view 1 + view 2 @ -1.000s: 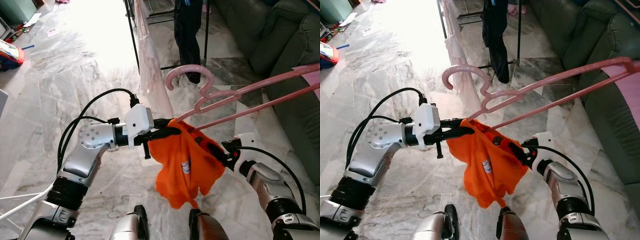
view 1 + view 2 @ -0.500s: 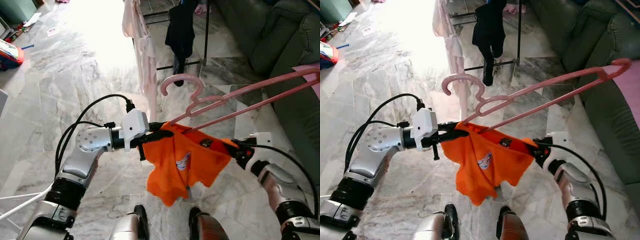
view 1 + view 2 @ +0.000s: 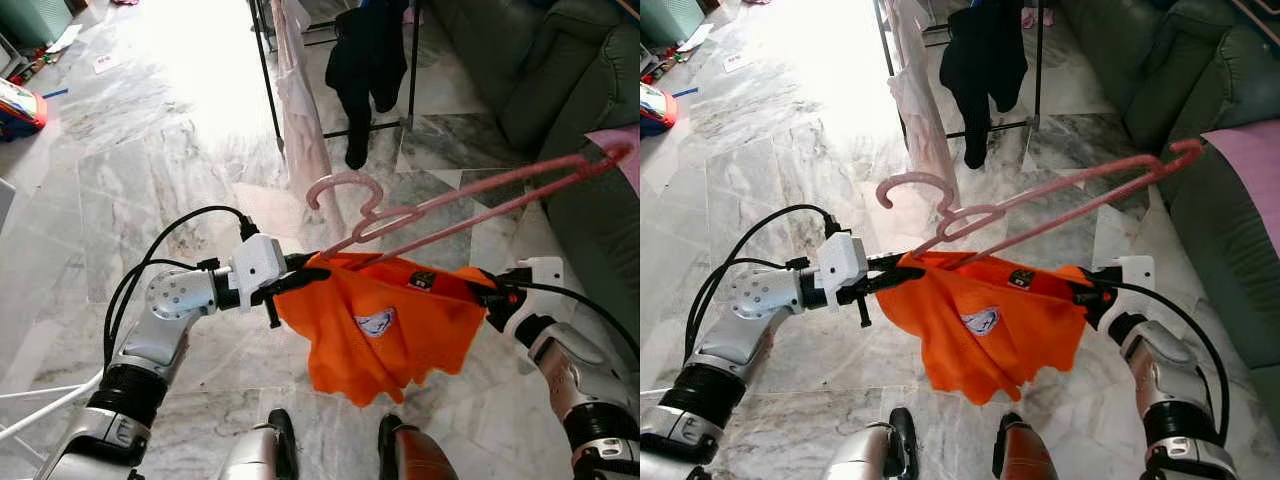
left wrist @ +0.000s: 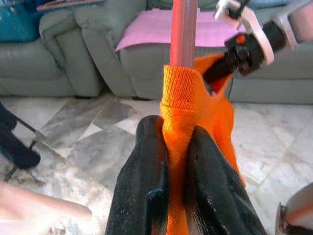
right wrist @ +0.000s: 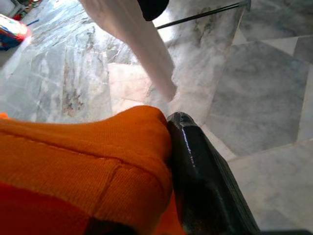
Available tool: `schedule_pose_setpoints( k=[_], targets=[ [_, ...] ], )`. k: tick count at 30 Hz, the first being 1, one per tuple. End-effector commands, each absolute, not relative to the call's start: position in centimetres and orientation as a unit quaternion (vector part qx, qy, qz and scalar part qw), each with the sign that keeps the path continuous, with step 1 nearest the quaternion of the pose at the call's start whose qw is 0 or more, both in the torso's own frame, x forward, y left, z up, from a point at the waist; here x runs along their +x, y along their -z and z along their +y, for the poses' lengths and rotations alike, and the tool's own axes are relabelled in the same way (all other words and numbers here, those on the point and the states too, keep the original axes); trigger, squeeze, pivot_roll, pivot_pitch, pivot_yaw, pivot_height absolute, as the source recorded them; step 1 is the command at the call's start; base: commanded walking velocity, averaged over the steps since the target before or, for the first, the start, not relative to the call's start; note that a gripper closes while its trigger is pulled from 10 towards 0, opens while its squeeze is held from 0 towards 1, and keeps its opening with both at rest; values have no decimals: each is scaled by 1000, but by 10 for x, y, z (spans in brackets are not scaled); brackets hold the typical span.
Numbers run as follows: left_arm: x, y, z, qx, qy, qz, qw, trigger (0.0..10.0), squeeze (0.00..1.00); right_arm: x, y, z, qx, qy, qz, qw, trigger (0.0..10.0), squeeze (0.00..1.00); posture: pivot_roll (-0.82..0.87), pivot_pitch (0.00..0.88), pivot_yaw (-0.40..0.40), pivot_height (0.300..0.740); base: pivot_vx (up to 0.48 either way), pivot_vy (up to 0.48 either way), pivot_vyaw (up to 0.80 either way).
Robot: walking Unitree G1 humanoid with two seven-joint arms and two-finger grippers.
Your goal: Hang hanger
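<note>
The left gripper [image 4: 168, 147] and right gripper [image 3: 487, 296] each clench a shoulder of the orange shirt [image 3: 380, 330], stretched between them. The pink hanger [image 3: 450, 205] rests loosely above; any tilt could drop it.

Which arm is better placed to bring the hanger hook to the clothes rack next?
Probably the left. The left gripper pinches the orange shirt near the pink hanger hook, facing the rack. The right gripper holds the far shoulder.
</note>
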State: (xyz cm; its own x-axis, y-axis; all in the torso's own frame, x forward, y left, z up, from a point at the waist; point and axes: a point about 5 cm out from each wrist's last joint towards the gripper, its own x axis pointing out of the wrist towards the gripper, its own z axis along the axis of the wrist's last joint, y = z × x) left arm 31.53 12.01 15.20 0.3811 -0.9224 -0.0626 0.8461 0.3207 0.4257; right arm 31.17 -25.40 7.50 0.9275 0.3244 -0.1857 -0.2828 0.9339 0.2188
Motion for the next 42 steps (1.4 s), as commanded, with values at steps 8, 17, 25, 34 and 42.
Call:
schedule_pose_setpoints(
  k=[8,17,25,34,42],
  targets=[
    [319,-180,116,204,564,-137,788,0,0,314,-87,-234,23,-237,70,969,10000,0,-53,291,91,740,0,0,0],
    [323,-187,117,213,570,-138,782,0,0,322,-110,-216,10,-291,21,956,10000,1000,-56,289,94,740,0,0,0],
    [330,-190,118,213,550,-140,795,0,0,313,-84,-207,-24,-334,137,932,10000,1000,-60,288,94,740,0,0,0],
    [332,-194,121,218,551,-141,793,0,0,299,-87,-217,-73,-359,116,923,10000,1000,-49,291,93,740,0,0,0],
    [332,-200,124,227,563,-139,782,0,0,283,-79,-236,-225,-356,109,900,10000,953,-44,295,101,740,0,0,0]
  ],
)
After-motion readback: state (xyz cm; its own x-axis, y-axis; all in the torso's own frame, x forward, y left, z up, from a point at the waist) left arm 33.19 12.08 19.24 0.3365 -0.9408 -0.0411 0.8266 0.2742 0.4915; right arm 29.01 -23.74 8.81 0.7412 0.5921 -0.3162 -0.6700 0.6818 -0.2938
